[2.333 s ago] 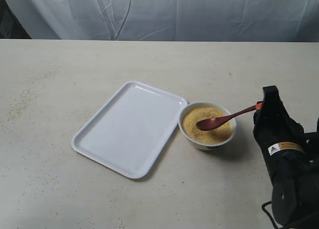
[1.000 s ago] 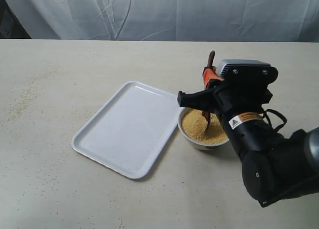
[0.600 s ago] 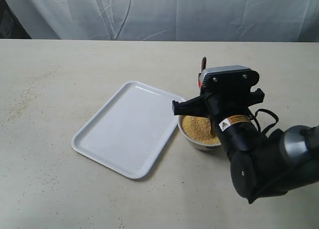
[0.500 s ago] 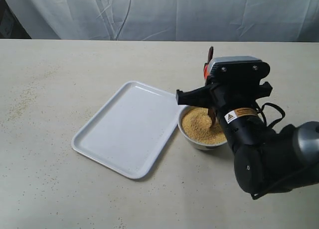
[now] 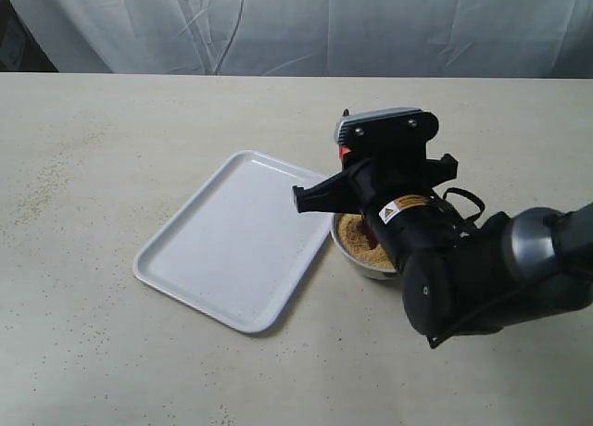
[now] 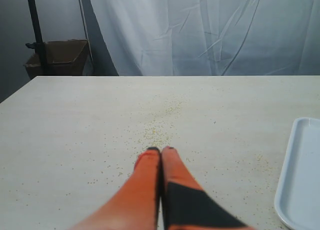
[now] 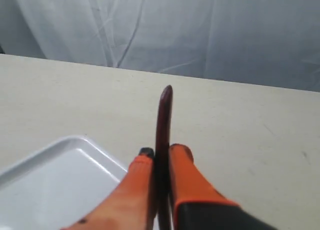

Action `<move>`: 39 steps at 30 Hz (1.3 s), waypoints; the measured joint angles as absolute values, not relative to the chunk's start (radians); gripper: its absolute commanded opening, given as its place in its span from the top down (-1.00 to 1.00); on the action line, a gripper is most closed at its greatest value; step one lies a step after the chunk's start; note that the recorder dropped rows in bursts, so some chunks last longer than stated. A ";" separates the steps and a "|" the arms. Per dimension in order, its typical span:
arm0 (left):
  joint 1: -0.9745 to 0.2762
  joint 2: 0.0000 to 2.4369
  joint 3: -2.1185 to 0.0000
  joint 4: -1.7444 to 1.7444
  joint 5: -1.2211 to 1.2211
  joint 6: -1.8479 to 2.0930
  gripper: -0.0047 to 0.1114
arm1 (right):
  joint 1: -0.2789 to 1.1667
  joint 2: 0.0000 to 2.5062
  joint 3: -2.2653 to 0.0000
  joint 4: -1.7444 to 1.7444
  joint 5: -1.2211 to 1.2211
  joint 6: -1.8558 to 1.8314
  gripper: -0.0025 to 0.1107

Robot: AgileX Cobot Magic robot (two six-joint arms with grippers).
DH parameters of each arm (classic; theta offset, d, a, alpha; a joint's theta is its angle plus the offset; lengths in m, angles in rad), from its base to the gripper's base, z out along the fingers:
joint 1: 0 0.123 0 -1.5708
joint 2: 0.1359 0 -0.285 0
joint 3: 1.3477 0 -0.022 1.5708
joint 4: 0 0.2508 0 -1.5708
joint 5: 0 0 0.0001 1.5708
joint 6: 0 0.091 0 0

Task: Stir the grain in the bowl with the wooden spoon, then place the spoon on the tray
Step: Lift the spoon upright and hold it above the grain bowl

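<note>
My right gripper (image 7: 161,152) is shut on the slim handle of the dark reddish-brown wooden spoon (image 7: 164,110), which stands upright between the orange fingers. In the exterior view the right arm's wrist housing (image 5: 389,157) hangs over the small white bowl (image 5: 363,260) and hides most of it. Only a slice of yellow grain (image 5: 349,231) shows on the side nearest the tray, and the spoon's lower end is hidden. The white tray (image 5: 232,245) lies just left of the bowl with nothing on it. My left gripper (image 6: 160,150) is shut on nothing, high over the table, and is out of the exterior view.
Loose spilled grains dot the table at the far left (image 5: 37,190) and ahead of the left gripper (image 6: 160,127). A corner of the tray (image 6: 300,175) shows in the left wrist view. A white curtain backs the table; a box stands beyond its far corner (image 6: 60,57).
The right arm picked the spoon up from a slant to upright, then swept it around in the bowl; over the last half second it has shifted left toward the tray side.
</note>
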State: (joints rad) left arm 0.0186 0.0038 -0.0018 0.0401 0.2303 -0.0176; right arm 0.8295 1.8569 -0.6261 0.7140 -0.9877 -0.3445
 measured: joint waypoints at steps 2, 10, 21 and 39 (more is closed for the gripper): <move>0.019 0.004 -0.002 0.040 0.230 -0.018 0.92 | 0.829 1.857 -0.628 0.774 -1.003 -0.368 0.97; 0.019 0.004 -0.002 0.040 0.230 -0.018 0.92 | 0.829 1.750 -0.628 0.869 -1.096 -0.452 0.97; 0.019 0.004 -0.002 0.040 0.230 -0.018 0.92 | 0.829 1.868 -0.628 0.843 -1.065 -0.514 0.97; 0.019 0.004 -0.002 0.040 0.230 -0.018 0.92 | 0.829 1.769 -0.628 0.815 -1.018 -0.560 0.97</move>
State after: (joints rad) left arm 0.0186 0.0038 -0.0018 0.0401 0.2303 -0.0176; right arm 0.8295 1.7692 -0.6275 0.8146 -1.0176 -0.5602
